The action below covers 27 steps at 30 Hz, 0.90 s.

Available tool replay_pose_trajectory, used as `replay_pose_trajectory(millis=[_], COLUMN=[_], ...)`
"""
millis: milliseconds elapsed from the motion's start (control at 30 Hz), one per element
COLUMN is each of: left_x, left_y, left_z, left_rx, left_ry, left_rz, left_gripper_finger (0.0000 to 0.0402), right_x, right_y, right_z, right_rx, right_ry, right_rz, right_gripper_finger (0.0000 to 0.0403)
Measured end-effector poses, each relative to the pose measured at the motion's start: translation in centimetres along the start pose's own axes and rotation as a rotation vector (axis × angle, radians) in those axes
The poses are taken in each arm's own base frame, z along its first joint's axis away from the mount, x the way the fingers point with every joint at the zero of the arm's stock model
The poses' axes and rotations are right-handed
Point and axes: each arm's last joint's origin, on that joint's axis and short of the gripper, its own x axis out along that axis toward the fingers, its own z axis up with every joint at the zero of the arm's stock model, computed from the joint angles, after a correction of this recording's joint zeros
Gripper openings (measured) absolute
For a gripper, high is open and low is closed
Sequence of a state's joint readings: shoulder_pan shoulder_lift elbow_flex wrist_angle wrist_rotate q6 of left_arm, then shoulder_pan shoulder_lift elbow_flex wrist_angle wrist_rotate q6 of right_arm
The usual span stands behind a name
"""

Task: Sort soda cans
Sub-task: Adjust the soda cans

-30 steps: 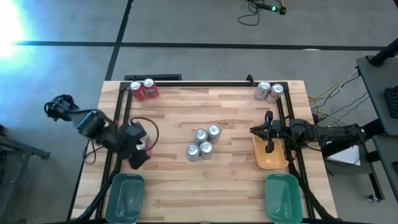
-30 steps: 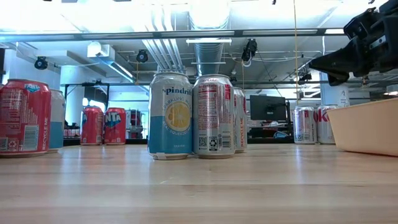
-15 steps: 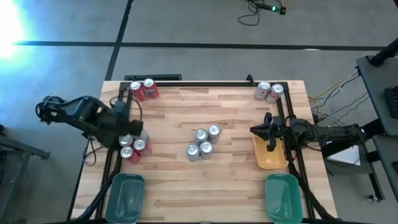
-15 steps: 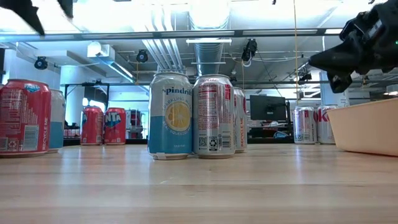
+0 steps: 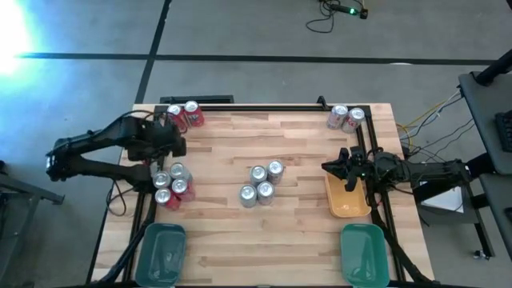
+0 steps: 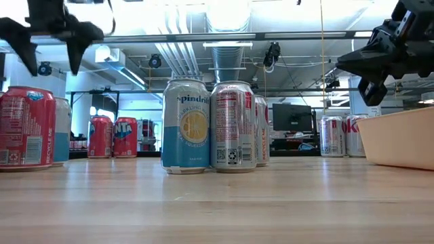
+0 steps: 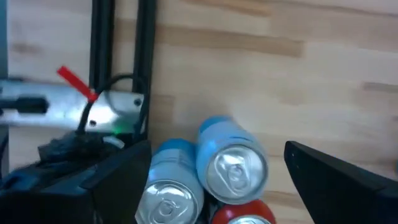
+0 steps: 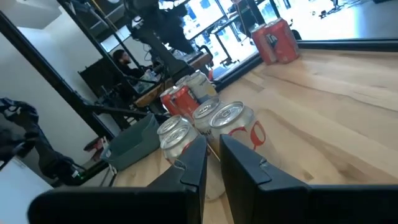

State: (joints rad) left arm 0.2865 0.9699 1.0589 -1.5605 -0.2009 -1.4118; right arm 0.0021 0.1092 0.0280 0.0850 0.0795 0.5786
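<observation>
Several soda cans (image 5: pixel 171 185), red and pale blue, stand upright in a cluster near the table's left edge; they also show in the left wrist view (image 7: pixel 233 165). My left gripper (image 5: pixel 174 144) hangs open above the table, just beyond that cluster toward the far edge, with nothing between its fingers (image 6: pixel 51 41). Several silver cans (image 5: pixel 262 182) stand grouped at the table's middle. My right gripper (image 5: pixel 325 167) is shut and empty above the left rim of the orange tray (image 5: pixel 349 202), pointing at the middle cans (image 8: pixel 217 121).
Two red cans (image 5: pixel 183 114) stand at the far left corner and two cans (image 5: pixel 346 118) at the far right corner. Two green trays (image 5: pixel 160 252) (image 5: pixel 364 254) sit at the near edge. Black frame rails (image 5: pixel 157 160) run along the table's sides.
My left gripper has risen from over the left cluster of cans and gone toward the table's far edge, uncovering those cans, which stand where they were. My right gripper has turned a little about its own axis in place.
</observation>
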Motion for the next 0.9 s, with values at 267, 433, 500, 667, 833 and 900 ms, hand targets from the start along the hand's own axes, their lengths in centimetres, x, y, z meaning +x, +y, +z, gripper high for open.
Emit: replay_pose_trajectory(millis=[267,433,500,667,833,900], left_x=[2.0,3.5,4.3,6.1,7.1,7.4], left_y=[0.6,0.3,0.0,0.0,0.4,0.5], left_z=[2.3,2.8,3.1,3.0,2.6,2.4], left_rx=[-0.119,-0.151,-0.170,-0.224,-0.214,-0.214], left_ry=[0.057,0.127,0.155,0.262,0.321,0.342], left_rz=[0.052,0.091,0.106,0.170,0.254,0.267], left_gripper_finger=[0.0235,0.0107,0.0055,0.0015,0.0006,0.0002], right_x=[0.2,0.5,0.6,1.1,1.4,1.4], right_y=[-0.1,-0.3,-0.5,-0.8,-1.0,-1.1], right_z=[-0.2,-0.6,-0.8,-1.4,-1.8,-1.9], right_rx=[-0.006,-0.009,-0.011,-0.016,0.020,0.027], right_ry=[0.027,0.067,0.087,0.151,0.189,0.199], right_rz=[-0.017,-0.043,-0.056,-0.098,-0.128,-0.130], right_gripper_finger=[0.0038,0.0038,0.0038,0.0038,0.0038,0.0038])
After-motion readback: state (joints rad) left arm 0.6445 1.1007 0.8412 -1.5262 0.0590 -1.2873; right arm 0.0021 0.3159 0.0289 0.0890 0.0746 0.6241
